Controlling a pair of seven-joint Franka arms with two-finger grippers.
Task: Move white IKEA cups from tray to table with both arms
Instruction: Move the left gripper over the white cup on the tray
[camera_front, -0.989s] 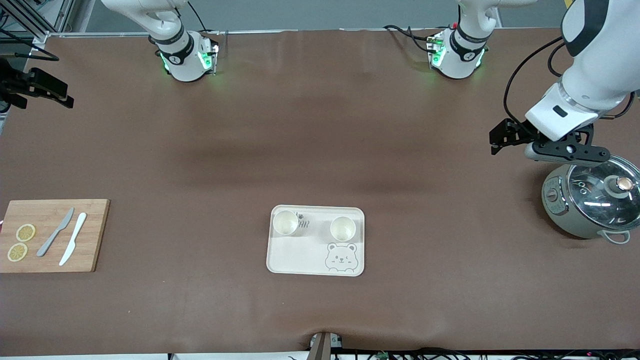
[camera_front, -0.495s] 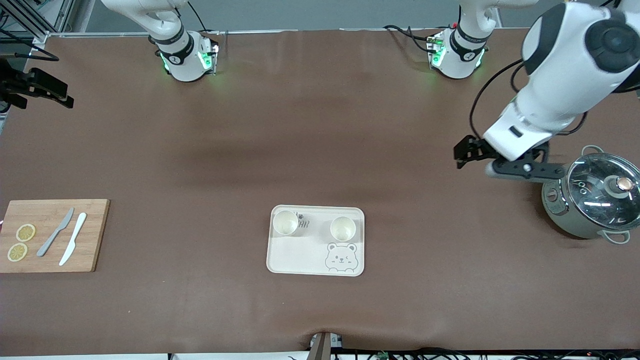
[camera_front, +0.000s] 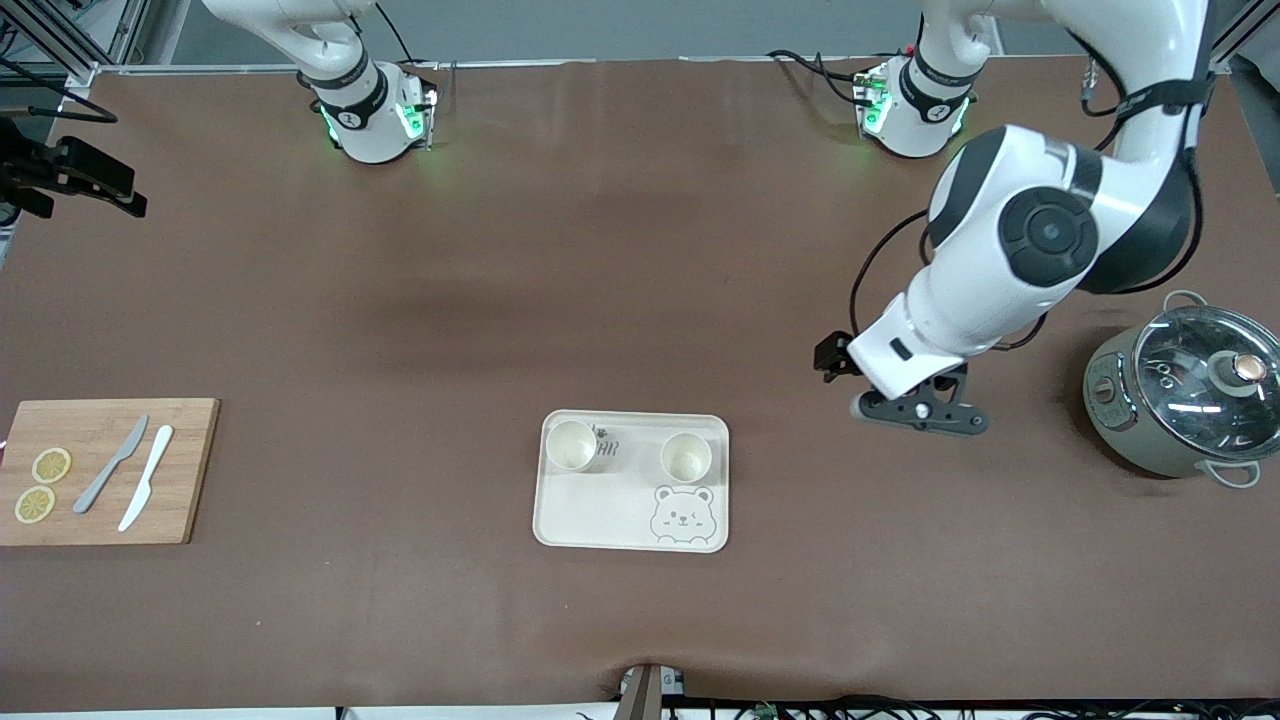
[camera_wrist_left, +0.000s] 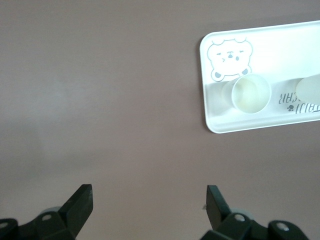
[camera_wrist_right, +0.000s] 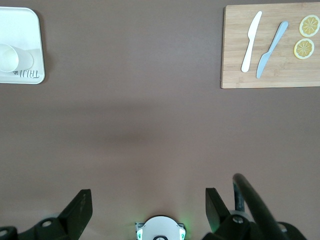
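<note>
Two white IKEA cups stand upright on the cream bear-print tray (camera_front: 600, 520): one cup (camera_front: 571, 445) toward the right arm's end, the other cup (camera_front: 686, 457) toward the left arm's end. In the left wrist view the tray (camera_wrist_left: 285, 50) shows with one cup (camera_wrist_left: 251, 94) whole and the other cup (camera_wrist_left: 309, 87) cut off at the frame's edge. My left gripper (camera_front: 830, 358) (camera_wrist_left: 148, 200) hangs open and empty over bare table between tray and pot. My right gripper (camera_wrist_right: 147, 200) is open and empty, high over its own base (camera_wrist_right: 160, 231); the front view shows it at the edge.
A grey pot with a glass lid (camera_front: 1185, 405) stands at the left arm's end. A wooden cutting board (camera_front: 100, 470) (camera_wrist_right: 270, 45) with two knives and two lemon slices lies at the right arm's end. My black right gripper juts in at that table edge.
My left arm has swung from above the pot toward the tray, with its gripper still open. The cups, the tray and the right arm have not moved.
</note>
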